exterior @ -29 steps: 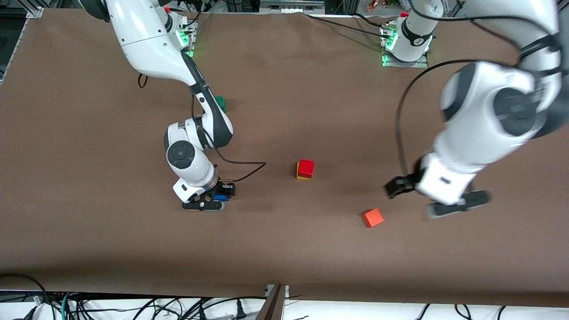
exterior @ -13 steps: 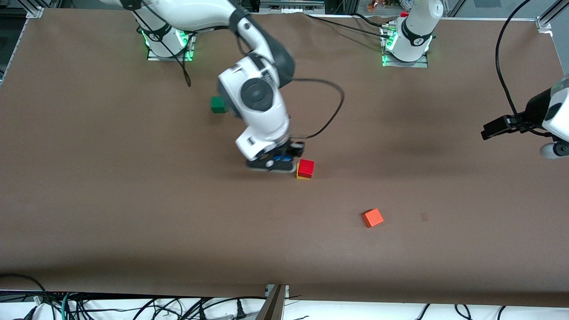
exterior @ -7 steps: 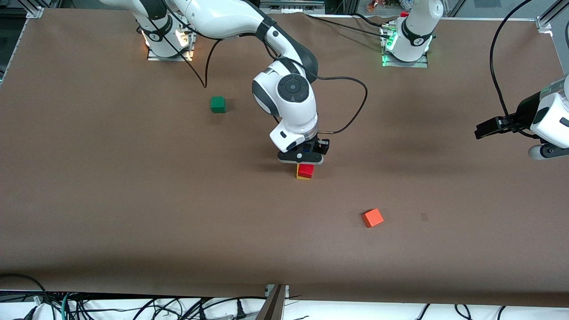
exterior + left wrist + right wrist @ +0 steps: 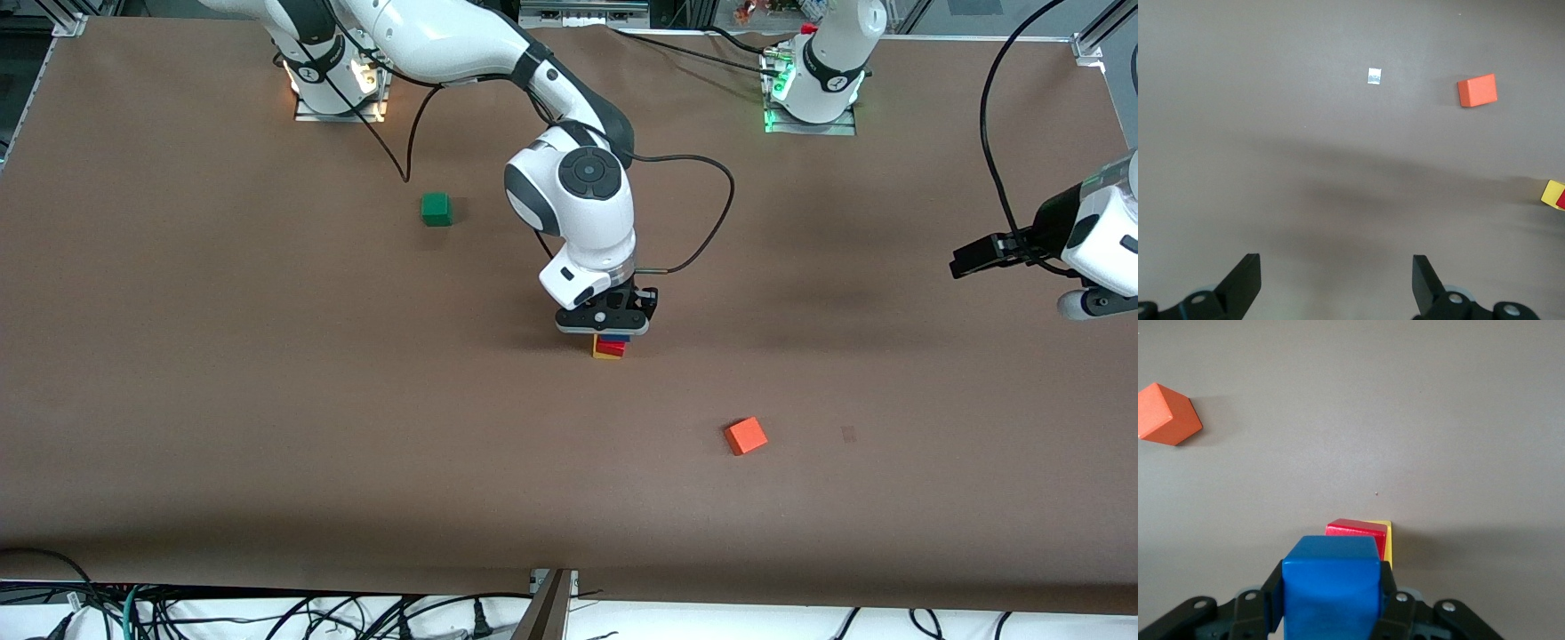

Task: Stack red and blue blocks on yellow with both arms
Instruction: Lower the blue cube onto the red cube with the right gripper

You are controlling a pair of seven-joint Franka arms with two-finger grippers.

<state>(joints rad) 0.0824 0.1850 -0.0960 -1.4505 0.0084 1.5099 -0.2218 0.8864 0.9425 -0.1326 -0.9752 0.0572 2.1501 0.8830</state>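
My right gripper [image 4: 605,322] is shut on the blue block [image 4: 614,339] and holds it just over the stack. The stack is the red block [image 4: 612,348] on the yellow block [image 4: 606,356], mid-table. I cannot tell whether blue touches red. In the right wrist view the blue block [image 4: 1331,587] sits between my fingers [image 4: 1275,595], with red [image 4: 1357,532] and yellow [image 4: 1388,540] partly hidden under it. My left gripper [image 4: 1027,280] is open and empty, waiting in the air at the left arm's end of the table; the left wrist view shows its gripper [image 4: 1335,267] over bare table.
An orange-red cube [image 4: 745,436] lies nearer the front camera than the stack, toward the left arm's end. A green cube [image 4: 436,209] lies farther from it, toward the right arm's end. A small pale scrap [image 4: 849,434] lies beside the orange-red cube.
My right gripper carried the blue block from the right arm's end to over the red block, rising on the way. My left arm drew back to its end, then stayed still.
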